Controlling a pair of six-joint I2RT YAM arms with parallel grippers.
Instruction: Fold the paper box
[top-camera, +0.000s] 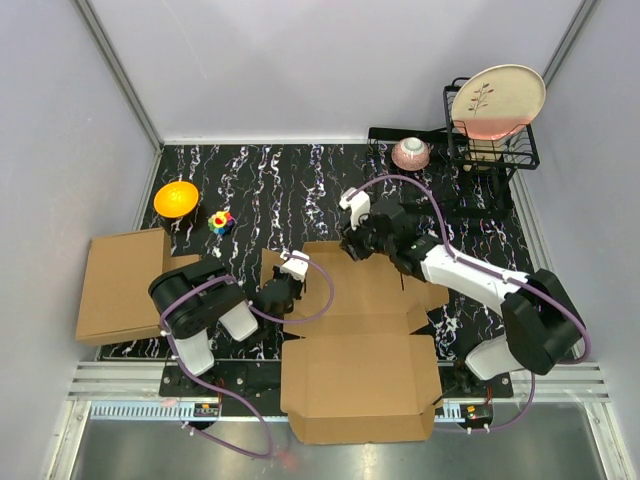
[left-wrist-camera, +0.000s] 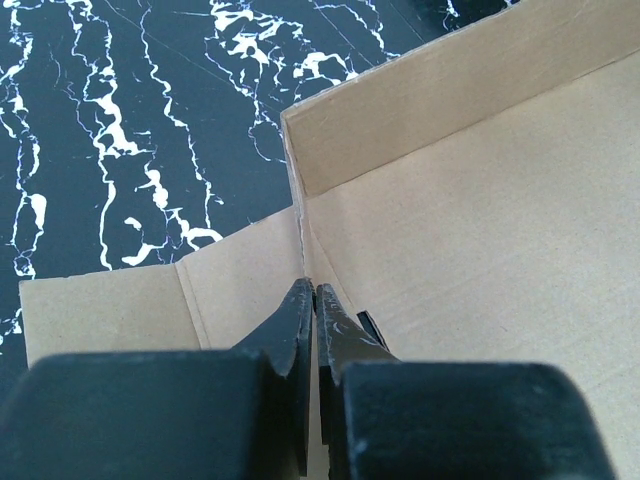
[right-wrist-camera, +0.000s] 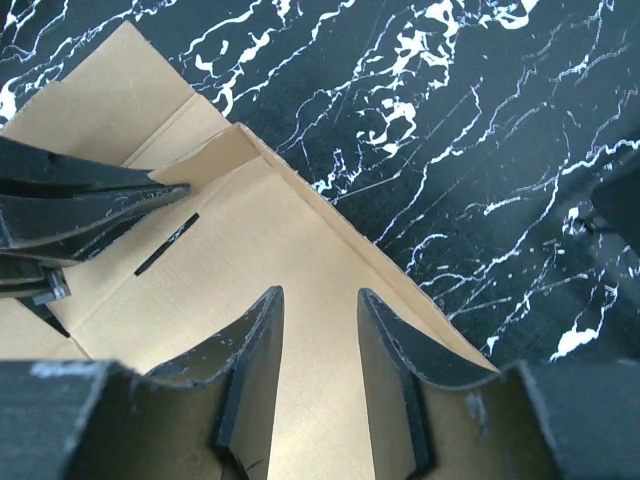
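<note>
Left arm (top-camera: 192, 303) and right arm (top-camera: 470, 276): black with white links, purple cables (top-camera: 330, 290) trailing; right gripper (right-wrist-camera: 320, 300) fingers (right-wrist-camera: 250, 360) black, tapered (edges scuffed pale).

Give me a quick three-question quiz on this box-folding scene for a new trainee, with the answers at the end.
1. True or false: the left gripper is shut on an edge of the paper box.
2. Multiple choice: the right gripper is A) open, B) shut on the plate, C) out of view.
3. Fill in: in the top camera view, the orange bowl sits at the far ____ corner of the table.
Key: 1 true; 2 A; 3 left.
</note>
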